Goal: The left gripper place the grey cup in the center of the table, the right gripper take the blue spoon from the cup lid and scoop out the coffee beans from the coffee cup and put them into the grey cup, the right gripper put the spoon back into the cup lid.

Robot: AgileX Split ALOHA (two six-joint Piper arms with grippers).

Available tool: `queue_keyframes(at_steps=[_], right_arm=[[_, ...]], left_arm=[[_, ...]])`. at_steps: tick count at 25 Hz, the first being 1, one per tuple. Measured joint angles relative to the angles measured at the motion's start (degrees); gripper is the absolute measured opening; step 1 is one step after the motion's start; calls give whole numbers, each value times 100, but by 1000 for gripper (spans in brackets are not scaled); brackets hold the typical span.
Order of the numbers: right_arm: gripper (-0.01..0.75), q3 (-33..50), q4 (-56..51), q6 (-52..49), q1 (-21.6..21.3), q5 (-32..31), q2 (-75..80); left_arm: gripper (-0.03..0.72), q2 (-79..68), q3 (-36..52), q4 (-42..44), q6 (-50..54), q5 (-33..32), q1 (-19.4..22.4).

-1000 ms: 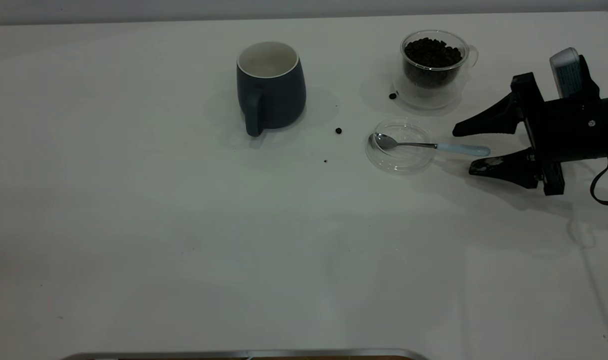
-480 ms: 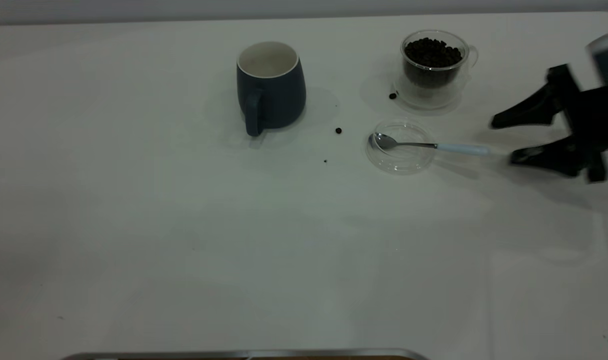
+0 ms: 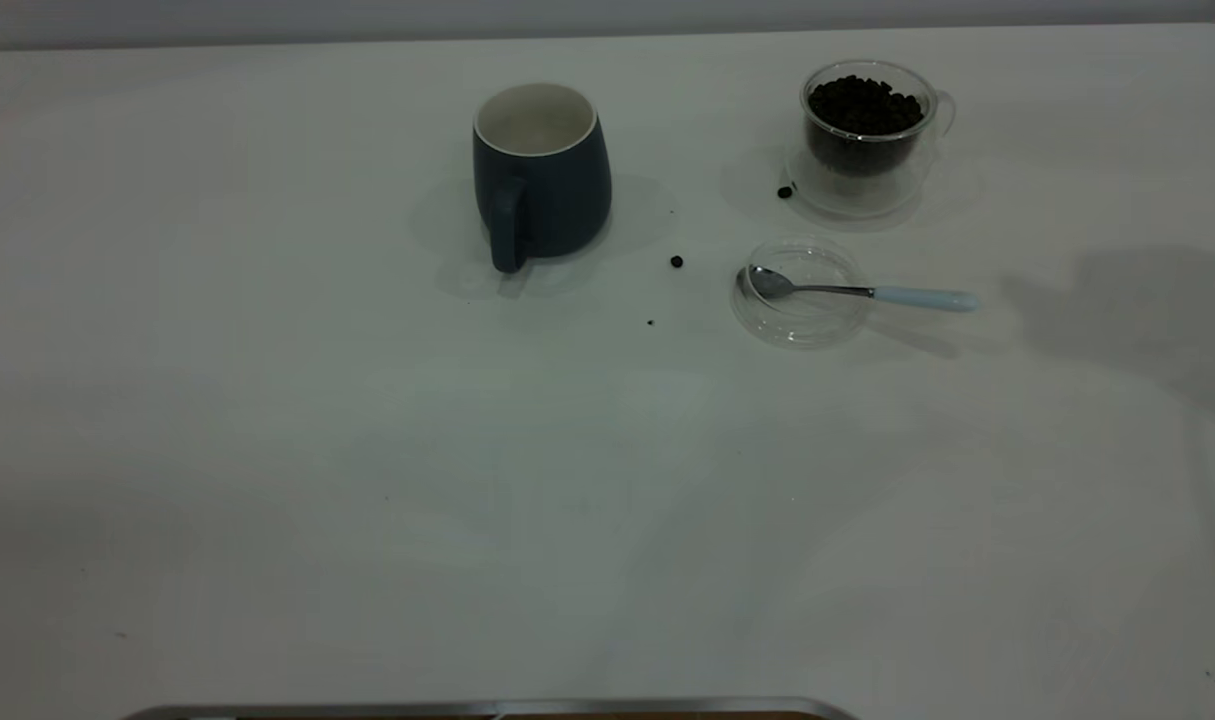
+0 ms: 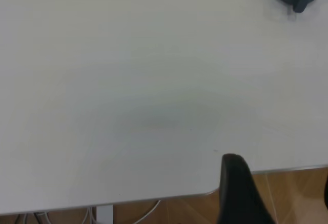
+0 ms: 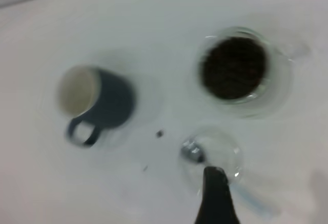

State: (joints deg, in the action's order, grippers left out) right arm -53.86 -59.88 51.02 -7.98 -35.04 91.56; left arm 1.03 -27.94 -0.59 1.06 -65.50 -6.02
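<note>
Blue spoon (image 3: 860,291): steel bowl in clear lid (image 3: 799,293); grippers' finger state indiscernible.

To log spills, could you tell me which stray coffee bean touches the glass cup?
The coffee bean at the glass coffee cup's base; the other bean lies apart.

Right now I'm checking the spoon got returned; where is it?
In the exterior view, the blue spoon lies on the table's right side, bowl in the clear cup lid, handle pointing right, just in front of the coffee cup.
</note>
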Motion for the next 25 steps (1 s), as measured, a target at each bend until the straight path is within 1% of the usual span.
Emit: queue_keyframes(at_steps=[2,5,6,8,10,12,18,20,25], right_arm=[[588,108,1162,-1120,322,-300,-919],[588,329,3080,-2840,621,-1150,-2086],[588,429,3708,-3391,634,-1515,-2431],[588,678,4822,-4166,634,-2111,-3059],[588,1051,5443,-4612,628,-2436,-3843],[588,1422,5636,-4764,628,-2595,-4592],[588,2503,5571,-4882,628,-2962,-6571],[588,2644,5571,-4907,628,-2919,-7032],[588,2675,5571,-4931,628,-2890,-7831]], left_arm=[[466,0,0,0,0,0,0],[466,0,0,0,0,0,0],[466,0,0,0,0,0,0],[466,0,0,0,-6,0,0],[466,0,0,0,-6,0,0],[466,0,0,0,-12,0,0],[466,0,0,0,-12,0,0],[466,0,0,0,-12,0,0],[466,0,0,0,-12,0,0]])
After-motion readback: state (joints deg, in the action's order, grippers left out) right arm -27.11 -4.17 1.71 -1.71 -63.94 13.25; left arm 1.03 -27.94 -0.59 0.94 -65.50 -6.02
